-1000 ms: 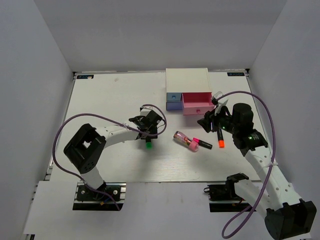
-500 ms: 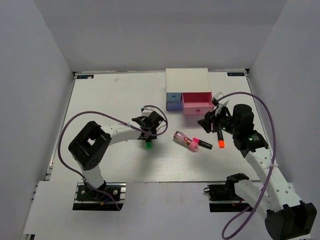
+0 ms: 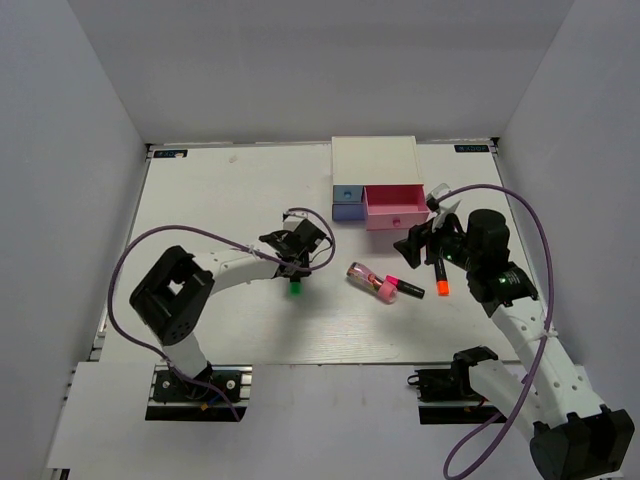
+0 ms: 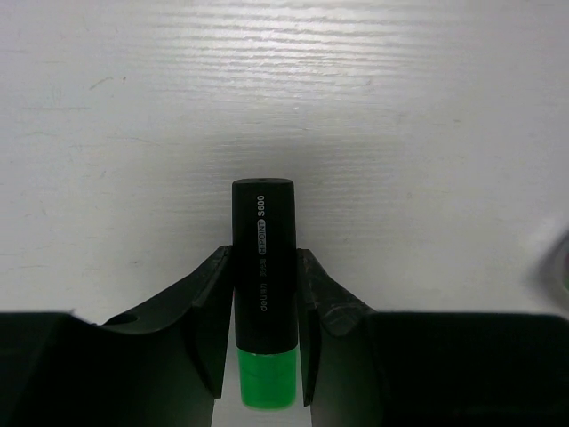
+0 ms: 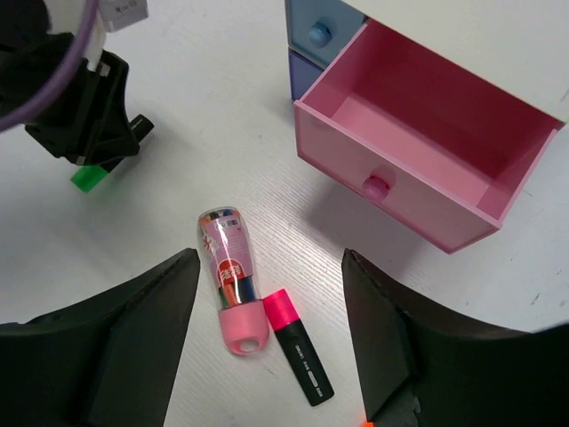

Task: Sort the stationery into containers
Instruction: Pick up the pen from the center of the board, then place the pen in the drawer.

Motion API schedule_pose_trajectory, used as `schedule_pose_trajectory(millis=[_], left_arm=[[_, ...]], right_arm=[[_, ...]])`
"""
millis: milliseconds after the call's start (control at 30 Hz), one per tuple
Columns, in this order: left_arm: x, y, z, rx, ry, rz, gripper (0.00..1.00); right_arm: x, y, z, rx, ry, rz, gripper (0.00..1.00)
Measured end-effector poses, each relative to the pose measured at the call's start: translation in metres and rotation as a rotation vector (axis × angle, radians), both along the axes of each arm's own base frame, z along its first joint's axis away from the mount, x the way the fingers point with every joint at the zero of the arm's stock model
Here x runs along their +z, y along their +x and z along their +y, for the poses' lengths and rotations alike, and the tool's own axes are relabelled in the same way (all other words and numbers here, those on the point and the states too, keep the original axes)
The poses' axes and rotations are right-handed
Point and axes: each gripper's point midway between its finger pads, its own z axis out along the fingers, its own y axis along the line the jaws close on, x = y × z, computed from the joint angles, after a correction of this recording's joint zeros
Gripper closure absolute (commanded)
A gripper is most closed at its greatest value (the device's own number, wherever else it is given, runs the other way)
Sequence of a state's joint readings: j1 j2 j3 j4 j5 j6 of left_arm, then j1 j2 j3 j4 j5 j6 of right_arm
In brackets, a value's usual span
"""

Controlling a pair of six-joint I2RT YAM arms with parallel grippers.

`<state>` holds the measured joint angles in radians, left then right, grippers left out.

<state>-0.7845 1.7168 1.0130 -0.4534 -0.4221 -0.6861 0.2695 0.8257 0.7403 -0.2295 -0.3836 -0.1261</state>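
Left wrist: green-capped marker (image 4: 264, 294) in left gripper (image 4: 264, 258)

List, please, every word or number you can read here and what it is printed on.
"S600": on the black barrel of the green-capped marker.
Smaller print beside it on that barrel: too blurred to read.
Label on the pink-and-clear tube: unreadable.
Print on the pink-capped marker: too small.

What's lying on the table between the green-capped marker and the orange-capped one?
Two things, seen in the top view: a pink-and-clear tube and a pink-capped marker, lying close together.
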Motion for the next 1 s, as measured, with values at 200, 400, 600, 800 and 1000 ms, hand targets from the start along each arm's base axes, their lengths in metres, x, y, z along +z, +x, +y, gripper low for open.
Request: schedule_pose_trajectory(millis=[200, 400, 600, 800, 1000], left_arm=[[0.058, 0.006, -0.018, -0.138, -0.109, -0.112, 1.00], [0.138, 0.011, -0.052, -0.362, -0.285, -0.308, 1.00], [0.218, 0.018, -0.096, -0.634, -0.405, -0.540, 0.97], [0.279, 0.044, -0.147, -0.844, -0.421, -0.741, 0.95], [0.267, 0.070, -0.192, -0.956, -0.433, -0.796, 0.92]], right_arm=[[0.004, 0.000, -0.002, -0.011, -0.001, -0.018, 0.52], [0.015, 0.000, -0.007, -0.045, 0.011, -0.057, 0.83], [0.030, -0.001, -0.015, -0.092, 0.016, -0.118, 0.83], [0.041, -0.002, -0.022, -0.130, 0.019, -0.163, 0.83], [0.047, -0.003, -0.027, -0.152, 0.020, -0.188, 0.83]])
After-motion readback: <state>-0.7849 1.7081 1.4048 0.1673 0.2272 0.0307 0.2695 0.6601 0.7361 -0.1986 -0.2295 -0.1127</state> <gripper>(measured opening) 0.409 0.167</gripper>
